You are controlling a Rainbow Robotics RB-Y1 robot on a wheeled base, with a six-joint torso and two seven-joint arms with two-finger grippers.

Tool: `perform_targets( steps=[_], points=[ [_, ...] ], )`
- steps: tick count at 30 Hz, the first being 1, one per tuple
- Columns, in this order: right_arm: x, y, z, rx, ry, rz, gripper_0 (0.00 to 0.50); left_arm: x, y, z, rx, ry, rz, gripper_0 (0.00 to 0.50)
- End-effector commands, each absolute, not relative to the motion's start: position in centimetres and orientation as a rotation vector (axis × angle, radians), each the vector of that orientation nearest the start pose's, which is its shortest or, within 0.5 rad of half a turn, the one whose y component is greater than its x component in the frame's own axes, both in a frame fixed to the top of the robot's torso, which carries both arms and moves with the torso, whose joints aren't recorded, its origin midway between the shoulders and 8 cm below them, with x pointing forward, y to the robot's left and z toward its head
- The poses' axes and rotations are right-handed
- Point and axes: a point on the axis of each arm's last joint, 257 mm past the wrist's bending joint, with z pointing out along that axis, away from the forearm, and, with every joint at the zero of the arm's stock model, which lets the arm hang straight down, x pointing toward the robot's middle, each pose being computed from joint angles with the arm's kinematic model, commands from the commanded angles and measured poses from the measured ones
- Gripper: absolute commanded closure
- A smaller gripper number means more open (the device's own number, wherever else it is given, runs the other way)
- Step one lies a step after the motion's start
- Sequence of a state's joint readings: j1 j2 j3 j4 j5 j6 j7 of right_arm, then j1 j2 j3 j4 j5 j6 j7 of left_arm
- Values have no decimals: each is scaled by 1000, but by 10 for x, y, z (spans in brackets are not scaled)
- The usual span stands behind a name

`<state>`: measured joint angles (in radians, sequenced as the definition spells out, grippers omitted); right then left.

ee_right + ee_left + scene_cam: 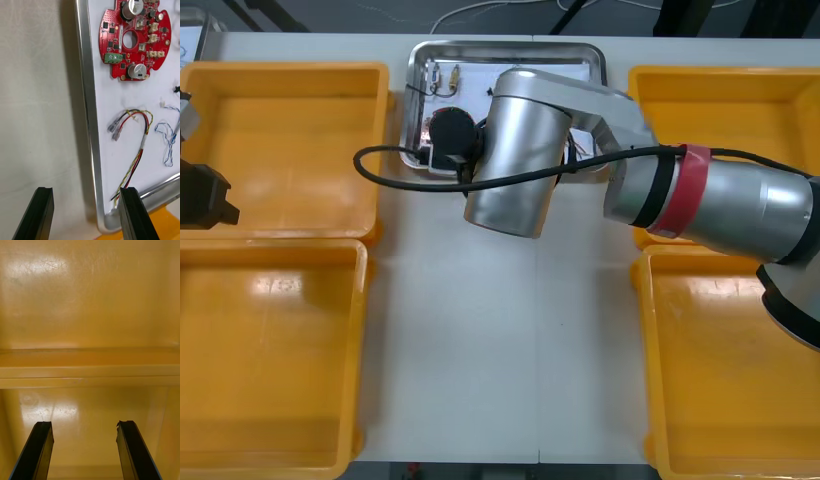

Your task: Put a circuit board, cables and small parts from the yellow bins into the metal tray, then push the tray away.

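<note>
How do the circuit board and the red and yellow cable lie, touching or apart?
Apart. The right wrist view shows bare white tray between the circuit board and the cable.

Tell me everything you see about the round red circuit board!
The round red circuit board lies flat on the white floor of the shiny metal tray, close to one rim. It has a round hole in the middle, a green block at its edge, two silvery cylinders, small white plugs and black chips. Nothing grips it: the right gripper is open over the tray's corner, past the red and yellow cable.
</note>
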<state>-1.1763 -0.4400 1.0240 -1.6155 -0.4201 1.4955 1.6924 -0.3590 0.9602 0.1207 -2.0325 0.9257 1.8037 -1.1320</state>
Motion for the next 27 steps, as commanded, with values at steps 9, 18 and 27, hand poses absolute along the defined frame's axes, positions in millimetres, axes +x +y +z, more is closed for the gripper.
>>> perform_targets(
  steps=[9,18,27],
  points=[
    [487,-76,-135,-1148,2152,-502,0,420,391,-120,-168,2629,83,0],
    [454,-119,-142,-872,2387,-308,0,420,391,-120,-168,2629,83,0],
    [430,-169,-142,-583,2549,-186,0,420,391,-120,-168,2629,83,0]
  ],
)
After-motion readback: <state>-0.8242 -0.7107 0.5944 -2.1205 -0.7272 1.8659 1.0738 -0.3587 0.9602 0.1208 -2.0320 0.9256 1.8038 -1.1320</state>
